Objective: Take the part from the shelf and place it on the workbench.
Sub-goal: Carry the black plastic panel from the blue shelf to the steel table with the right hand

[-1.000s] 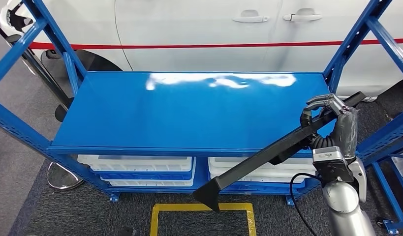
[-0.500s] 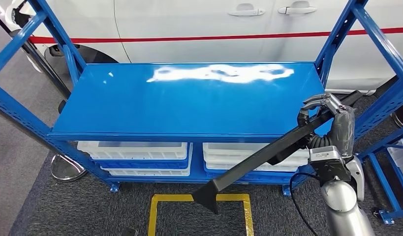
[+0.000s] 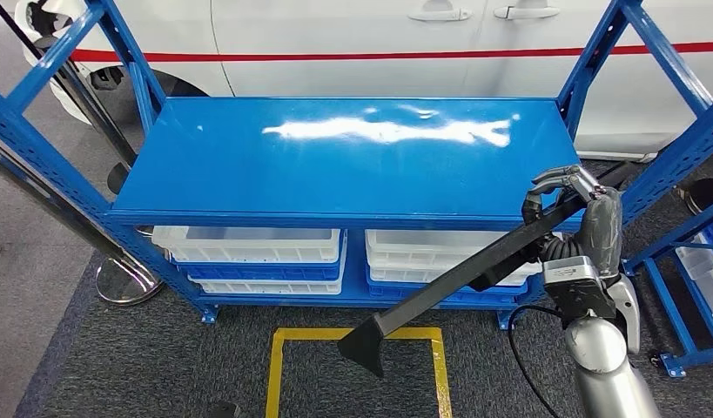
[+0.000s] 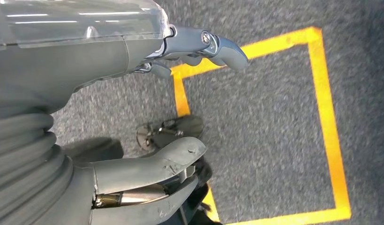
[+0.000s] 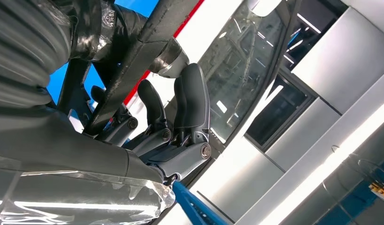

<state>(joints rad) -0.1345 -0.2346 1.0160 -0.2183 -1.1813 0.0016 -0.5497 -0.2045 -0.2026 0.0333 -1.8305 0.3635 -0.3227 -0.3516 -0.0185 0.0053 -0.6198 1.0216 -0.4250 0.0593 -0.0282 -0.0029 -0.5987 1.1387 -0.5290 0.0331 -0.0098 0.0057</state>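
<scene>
Black part (image 3: pixel 474 274): long, slanting past the blue shelf (image 3: pixel 248 174) front
Right hand (image 3: pixel 572 193): grasping the part
Left hand (image 4: pixel 147 140): seemingly released, above carpet

Right arm up, left arm hanging.
Right hand (image 3: pixel 588 209) grips the long black part (image 3: pixel 474 270); left hand (image 4: pixel 133 140) hangs with fingers apart, holding nothing.

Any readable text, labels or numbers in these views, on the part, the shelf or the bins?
None can be read. The long black part in the right hand is plain, and so are the blue shelf, the white bins and the white car behind.
</scene>
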